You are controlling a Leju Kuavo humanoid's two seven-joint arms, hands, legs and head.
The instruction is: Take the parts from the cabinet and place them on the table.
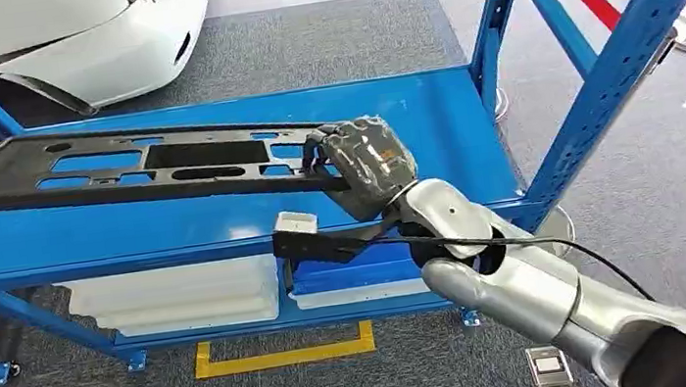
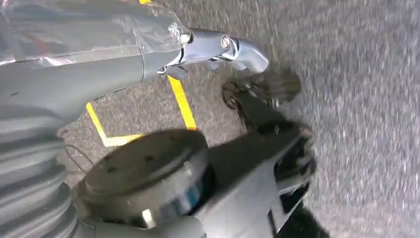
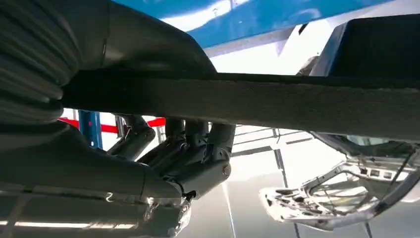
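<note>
The right hand grips the right end of the long black panel, which stretches left across the blue shelf.

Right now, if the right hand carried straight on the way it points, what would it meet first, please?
The right hand grips the long black slotted plastic panel and points over the blue metal shelf. Its way looks free up to the grey carpet beyond, though depth is unclear.
</note>
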